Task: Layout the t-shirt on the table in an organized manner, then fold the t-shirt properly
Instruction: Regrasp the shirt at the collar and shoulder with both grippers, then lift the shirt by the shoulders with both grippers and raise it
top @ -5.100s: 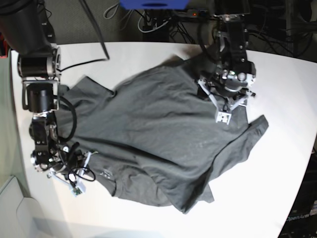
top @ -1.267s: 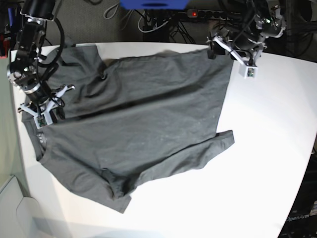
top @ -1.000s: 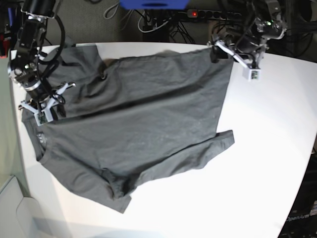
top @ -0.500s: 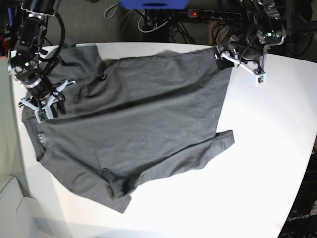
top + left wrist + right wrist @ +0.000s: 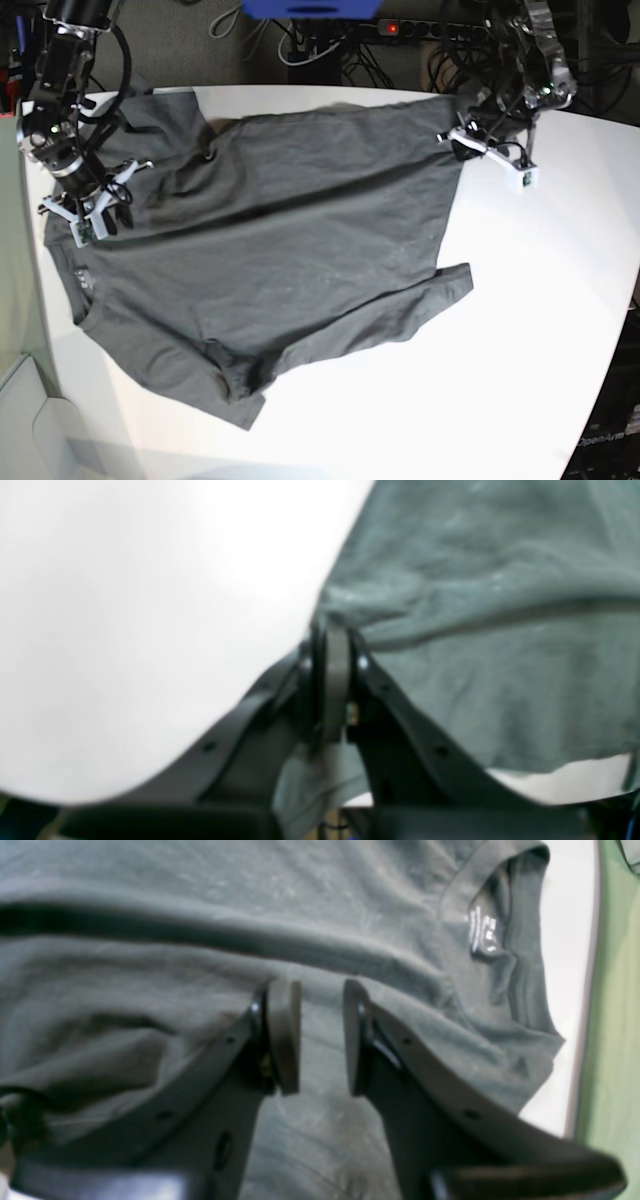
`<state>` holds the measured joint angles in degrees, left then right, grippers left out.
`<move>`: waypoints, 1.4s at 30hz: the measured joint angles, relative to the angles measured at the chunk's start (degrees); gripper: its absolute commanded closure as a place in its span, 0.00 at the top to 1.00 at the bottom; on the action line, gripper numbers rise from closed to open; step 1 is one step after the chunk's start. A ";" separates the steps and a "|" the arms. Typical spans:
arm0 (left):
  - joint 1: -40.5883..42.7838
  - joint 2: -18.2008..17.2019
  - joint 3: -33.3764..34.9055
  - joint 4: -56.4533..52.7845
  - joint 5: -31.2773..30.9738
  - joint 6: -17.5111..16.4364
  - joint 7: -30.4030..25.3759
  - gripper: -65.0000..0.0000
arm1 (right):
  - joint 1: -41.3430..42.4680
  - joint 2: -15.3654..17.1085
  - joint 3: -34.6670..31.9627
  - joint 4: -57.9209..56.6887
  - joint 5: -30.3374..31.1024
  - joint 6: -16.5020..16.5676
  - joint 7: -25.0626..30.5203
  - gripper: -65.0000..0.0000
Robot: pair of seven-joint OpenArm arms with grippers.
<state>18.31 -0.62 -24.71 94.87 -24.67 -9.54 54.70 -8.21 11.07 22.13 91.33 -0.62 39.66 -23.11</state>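
The t-shirt (image 5: 290, 250), soft matte charcoal-grey knit, lies spread over the left and centre of the table (image 5: 540, 330), a smooth, glossy white top with a rounded edge. Cloth is mostly flat, with shallow diagonal creases; one long raised fold runs across the body in the right wrist view. Long axis runs roughly left to right across the base frame: collar end at the far left, hem at the right, near the upper right corner. The lower sleeve is bunched at the bottom left; a loose flap of cloth juts out at centre right. The ribbed round collar (image 5: 515, 940), darker than the body, shows a small shiny neck label (image 5: 481, 930) inside it. Left gripper (image 5: 462, 140), upper right of the base frame: black jaws pressed together at the hem corner, a pinch of t-shirt cloth caught between the pads (image 5: 336, 680). Right gripper (image 5: 88, 205), left of the base frame: jaws part-open with a narrow gap, poised over the shoulder cloth near the collar, nothing between the fingers (image 5: 282, 1035).
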 measured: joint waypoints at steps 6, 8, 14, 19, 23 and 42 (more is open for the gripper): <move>-0.04 -0.02 0.35 2.19 0.46 0.39 2.64 0.01 | -0.09 0.00 -0.02 0.02 0.00 0.07 0.00 0.25; 0.55 0.04 0.33 4.81 1.90 0.61 5.73 0.01 | -0.33 0.04 -0.02 0.07 0.00 0.20 0.07 0.25; -3.13 -5.62 -0.68 8.66 3.96 1.62 11.65 0.01 | -1.86 0.04 -0.15 0.02 0.00 0.20 0.28 0.25; -8.90 -8.68 -5.77 6.93 4.00 1.33 13.66 0.01 | -3.43 -0.87 -0.26 -0.11 0.00 0.50 -0.20 0.25; -12.63 -11.50 -6.29 4.42 3.67 1.20 15.19 0.01 | -4.44 -0.26 -0.13 -0.09 -0.02 0.42 0.24 0.25; -14.86 -14.29 -7.02 -0.81 3.43 1.18 12.59 0.01 | -10.21 4.87 -7.43 0.07 0.00 0.39 0.37 0.36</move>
<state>3.44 -14.92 -31.73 94.06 -21.23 -8.36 67.29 -18.41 15.94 14.70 91.39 -0.62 40.05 -22.74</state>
